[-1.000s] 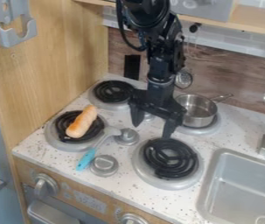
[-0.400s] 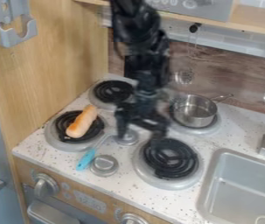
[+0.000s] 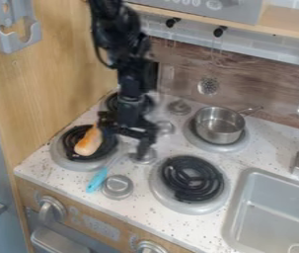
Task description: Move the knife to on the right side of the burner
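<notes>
- Across the middle and lower right spreads the white speckled counter point(image 3: 56, 164), a wooden side panel point(image 3: 59, 74) standing upright along its left edge.
- Coming down from the top edge, left of center, the black arm point(image 3: 129, 64) hangs over the stove; its gripper point(image 3: 121, 143) has its fingers spread apart above the left front burner's inner side, with nothing seen held between them.
- At lower right, the gray sink point(image 3: 270, 210) is set into the counter.
- Left of the sink lies the right front burner point(image 3: 168, 197), with black coils; the left front burner point(image 3: 62, 160) is nearer the panel, and the left back burner point(image 3: 112, 101) is partly behind the arm.
- On the right back burner point(image 3: 198, 141) sits a metal pot point(image 3: 219, 129), upright, its handle pointing toward the back right.
- Resting on the left front burner is a bread roll point(image 3: 87, 146), its far end partly behind the gripper.
- Between the two front burners, on the counter, lies the knife point(image 3: 97, 180), blue handle toward the front and gray blade slanting back toward the gripper; its far end is unclear.
- Just right of the knife's handle is a round silver knob point(image 3: 117, 186).
</notes>
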`<act>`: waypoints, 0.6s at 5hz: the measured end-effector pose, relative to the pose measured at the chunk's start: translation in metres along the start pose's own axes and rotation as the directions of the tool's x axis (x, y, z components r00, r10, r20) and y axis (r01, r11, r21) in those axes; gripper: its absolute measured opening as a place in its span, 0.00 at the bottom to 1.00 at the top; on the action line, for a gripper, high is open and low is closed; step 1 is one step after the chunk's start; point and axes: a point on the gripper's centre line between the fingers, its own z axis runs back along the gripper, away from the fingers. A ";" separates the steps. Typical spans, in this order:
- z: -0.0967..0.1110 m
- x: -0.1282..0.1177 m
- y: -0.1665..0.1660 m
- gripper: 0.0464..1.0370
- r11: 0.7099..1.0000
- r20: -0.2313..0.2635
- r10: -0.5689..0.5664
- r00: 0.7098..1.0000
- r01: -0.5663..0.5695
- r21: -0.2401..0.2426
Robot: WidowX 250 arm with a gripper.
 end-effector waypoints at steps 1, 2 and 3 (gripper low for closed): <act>-0.012 0.011 0.007 0.96 1.000 -0.003 0.014 1.000 -0.014 -0.008; -0.022 0.022 0.004 0.96 1.000 -0.021 0.017 1.000 -0.017 -0.016; -0.025 0.031 0.004 0.91 1.000 -0.026 0.015 1.000 -0.016 -0.011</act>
